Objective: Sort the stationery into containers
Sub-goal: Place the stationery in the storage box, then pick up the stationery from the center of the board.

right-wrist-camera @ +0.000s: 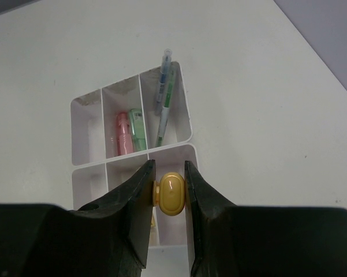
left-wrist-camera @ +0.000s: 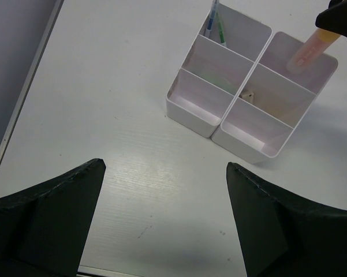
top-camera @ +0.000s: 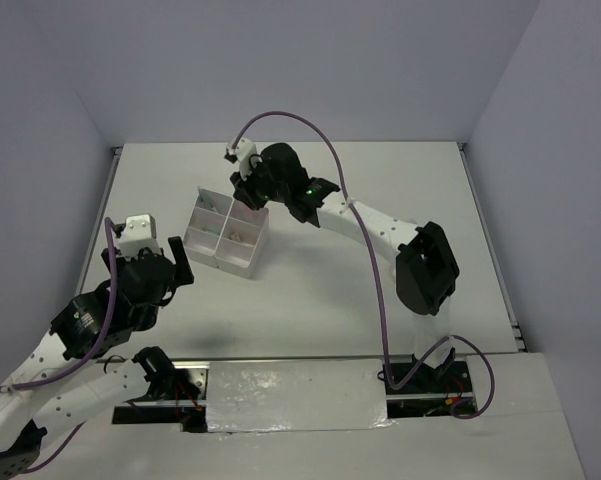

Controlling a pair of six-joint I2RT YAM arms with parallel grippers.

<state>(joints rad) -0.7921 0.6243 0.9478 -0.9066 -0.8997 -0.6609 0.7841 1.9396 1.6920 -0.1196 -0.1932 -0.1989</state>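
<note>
The white divided container (top-camera: 218, 258) stands left of the table's middle. My right gripper (right-wrist-camera: 169, 167) is shut on an orange-yellow marker (right-wrist-camera: 172, 195) and holds it cap-up over a compartment at the container's (right-wrist-camera: 188, 124) edge. In the left wrist view that marker (left-wrist-camera: 309, 49) hangs tilted over the container's (left-wrist-camera: 190, 112) far right compartment. A pink marker (right-wrist-camera: 123, 134) and a green marker (right-wrist-camera: 136, 130) lie together in one compartment. Thin pens (right-wrist-camera: 163, 95) lean in the compartment beside it. A small tan piece (left-wrist-camera: 248, 94) lies in a middle compartment. My left gripper (left-wrist-camera: 164, 167) is open and holds nothing, high over bare table in front of the container.
The right arm (top-camera: 380, 228) reaches across the table from the right, with its purple cable (top-camera: 320, 140) arching above. The left arm (top-camera: 110, 310) sits at the near left. Grey walls close the table's left, far and right sides.
</note>
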